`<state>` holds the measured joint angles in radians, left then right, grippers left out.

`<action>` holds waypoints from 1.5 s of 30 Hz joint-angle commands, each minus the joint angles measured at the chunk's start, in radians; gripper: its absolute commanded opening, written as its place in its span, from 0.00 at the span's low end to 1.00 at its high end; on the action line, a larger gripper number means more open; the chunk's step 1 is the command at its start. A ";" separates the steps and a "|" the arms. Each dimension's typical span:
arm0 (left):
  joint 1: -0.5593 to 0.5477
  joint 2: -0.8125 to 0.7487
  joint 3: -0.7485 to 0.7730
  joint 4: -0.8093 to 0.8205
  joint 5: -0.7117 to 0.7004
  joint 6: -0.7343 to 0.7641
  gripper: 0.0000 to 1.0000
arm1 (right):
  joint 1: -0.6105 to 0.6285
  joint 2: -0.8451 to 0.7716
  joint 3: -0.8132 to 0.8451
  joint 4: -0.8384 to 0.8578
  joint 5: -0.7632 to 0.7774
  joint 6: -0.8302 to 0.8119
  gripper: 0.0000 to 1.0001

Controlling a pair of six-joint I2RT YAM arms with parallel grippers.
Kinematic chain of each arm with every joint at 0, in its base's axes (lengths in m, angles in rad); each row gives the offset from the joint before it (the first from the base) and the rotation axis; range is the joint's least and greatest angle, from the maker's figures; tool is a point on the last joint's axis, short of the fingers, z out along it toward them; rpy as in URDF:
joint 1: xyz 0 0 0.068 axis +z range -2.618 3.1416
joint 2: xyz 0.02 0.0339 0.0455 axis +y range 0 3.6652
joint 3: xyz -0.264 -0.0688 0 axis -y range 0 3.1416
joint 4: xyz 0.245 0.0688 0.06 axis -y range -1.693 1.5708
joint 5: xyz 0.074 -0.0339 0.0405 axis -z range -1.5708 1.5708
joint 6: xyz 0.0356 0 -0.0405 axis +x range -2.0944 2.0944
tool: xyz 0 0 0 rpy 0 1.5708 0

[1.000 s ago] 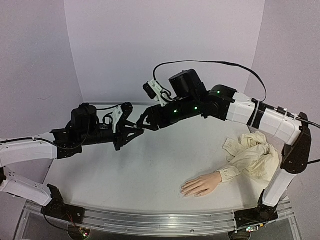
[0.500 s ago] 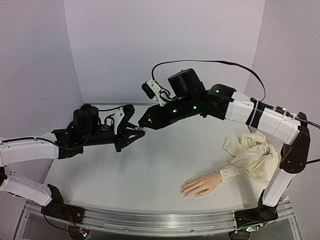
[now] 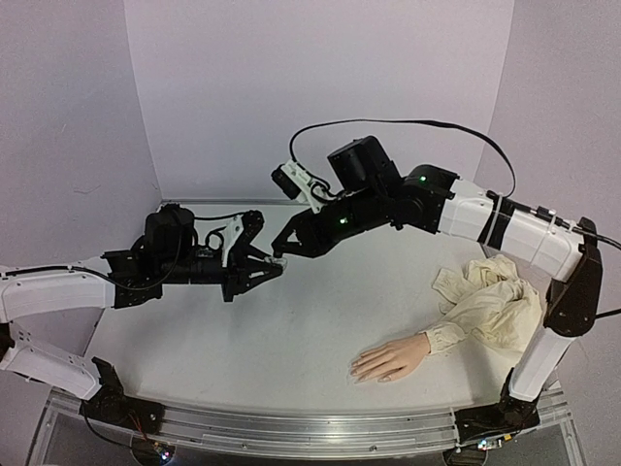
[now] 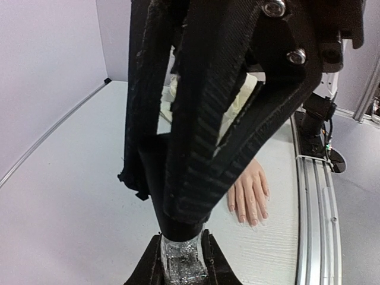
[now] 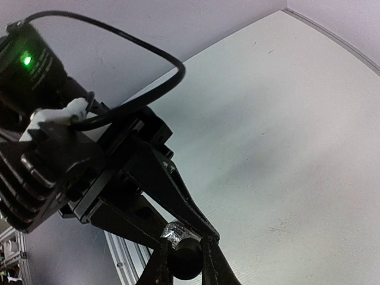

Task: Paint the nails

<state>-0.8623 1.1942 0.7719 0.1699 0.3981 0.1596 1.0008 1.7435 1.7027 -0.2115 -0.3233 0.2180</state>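
A small glittery polish bottle (image 4: 180, 261) with a black cap (image 4: 177, 228) hangs above the table's middle left. My left gripper (image 4: 181, 264) is shut on its glass body. My right gripper (image 5: 185, 264) is shut on the cap (image 5: 186, 256), with the silvery glass (image 5: 174, 230) showing just behind it. In the top view the left gripper (image 3: 272, 266) and the right gripper (image 3: 283, 251) meet tip to tip. The mannequin hand (image 3: 388, 360) lies palm down near the front right, cream sleeve (image 3: 490, 301) bunched behind it. Its nails (image 4: 253, 221) point toward the left arm.
A metal rail (image 3: 310, 431) runs along the table's near edge. The right arm's black cable (image 3: 408, 123) arches above its wrist. Lilac walls close off the back and both sides of the table.
My right gripper has closed from half open onto the bottle's cap. Both gripper tips have sunk slightly toward the table. The mannequin hand has not moved.
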 commanded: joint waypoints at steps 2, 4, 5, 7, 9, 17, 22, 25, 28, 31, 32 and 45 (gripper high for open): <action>0.000 -0.009 0.056 0.016 0.188 -0.004 0.00 | 0.004 -0.071 -0.038 0.026 -0.108 -0.147 0.00; 0.001 0.004 0.064 0.006 0.195 -0.007 0.00 | 0.005 -0.085 -0.053 0.028 -0.092 -0.164 0.00; 0.002 0.006 0.065 0.003 0.194 -0.007 0.00 | 0.005 -0.092 -0.062 0.034 -0.086 -0.167 0.00; 0.002 0.009 0.063 0.000 0.192 -0.005 0.00 | 0.005 -0.104 -0.081 0.049 -0.075 -0.165 0.00; 0.003 0.007 0.061 -0.003 0.184 0.000 0.00 | 0.005 -0.121 -0.103 0.068 -0.071 -0.160 0.00; 0.003 0.004 0.064 -0.021 0.175 0.013 0.00 | 0.005 -0.169 -0.164 0.126 -0.087 -0.141 0.00; 0.004 0.005 0.067 -0.026 0.191 0.013 0.00 | 0.005 -0.179 -0.185 0.126 -0.161 -0.180 0.00; 0.005 0.007 0.068 -0.028 0.198 0.010 0.00 | 0.005 -0.185 -0.193 0.126 -0.171 -0.200 0.00; 0.005 0.009 0.073 -0.030 0.196 0.009 0.00 | 0.005 -0.190 -0.198 0.127 -0.165 -0.200 0.00; 0.006 0.014 0.076 -0.033 0.191 0.013 0.00 | 0.005 -0.208 -0.210 0.139 -0.153 -0.192 0.00; 0.006 0.016 0.077 -0.033 0.190 0.013 0.00 | 0.005 -0.213 -0.214 0.141 -0.152 -0.192 0.00; 0.006 0.013 0.080 -0.041 0.186 0.013 0.00 | 0.005 -0.216 -0.222 0.170 -0.145 -0.162 0.00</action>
<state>-0.8623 1.2190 0.7986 0.1020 0.5976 0.1608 1.0039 1.5665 1.4822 -0.0780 -0.4385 0.0486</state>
